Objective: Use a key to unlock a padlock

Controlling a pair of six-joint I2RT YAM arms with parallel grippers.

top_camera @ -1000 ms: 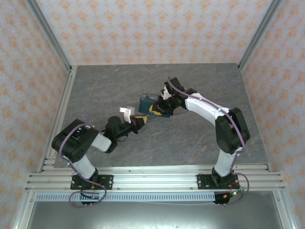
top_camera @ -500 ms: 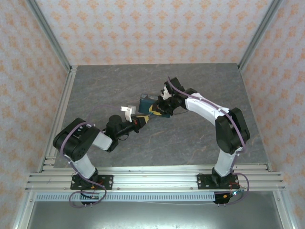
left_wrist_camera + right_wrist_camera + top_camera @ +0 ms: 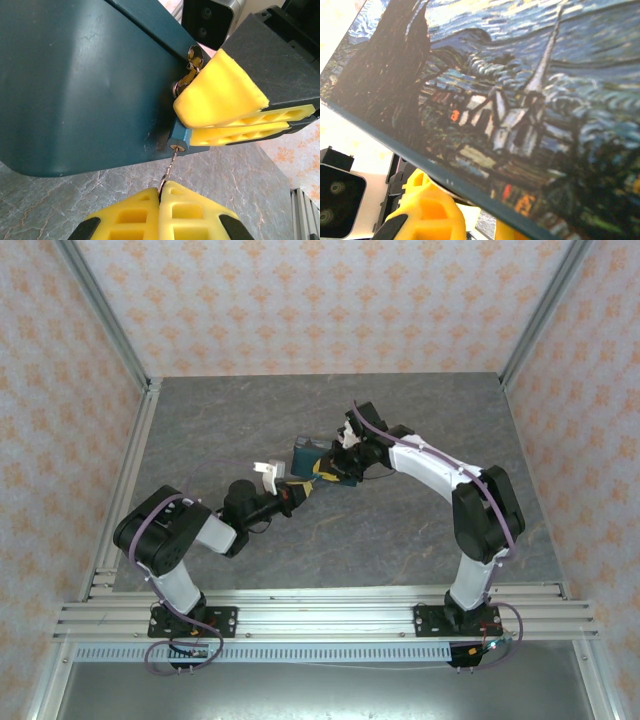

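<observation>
Top external: the left gripper (image 3: 298,490) and the right gripper (image 3: 326,472) meet at the near edge of a dark blue tin (image 3: 308,451) in the middle of the grey counter (image 3: 420,420). The lock itself is too small to make out here, and so is the state of either pair of fingers.

Left wrist: this view gives the detail. The teal padlock (image 3: 177,139) hangs at the tin's (image 3: 85,85) edge, its metal shackle through the latch. The right gripper's (image 3: 189,124) yellow fingers (image 3: 220,95) stand narrow, pinched on the padlock. The left gripper (image 3: 160,194) has its fingers pressed together on the thin key (image 3: 169,171), whose tip sits in the keyhole at the padlock's lower end.

Right wrist: the tin's (image 3: 510,90) painted night-sky print fills most of the frame. Yellow fingers (image 3: 427,212) show under its edge; I cannot tell whose.

Against the top view a second ago, the left arm's wrist has crept slightly toward the tin. The right arm and the tin have not moved.
</observation>
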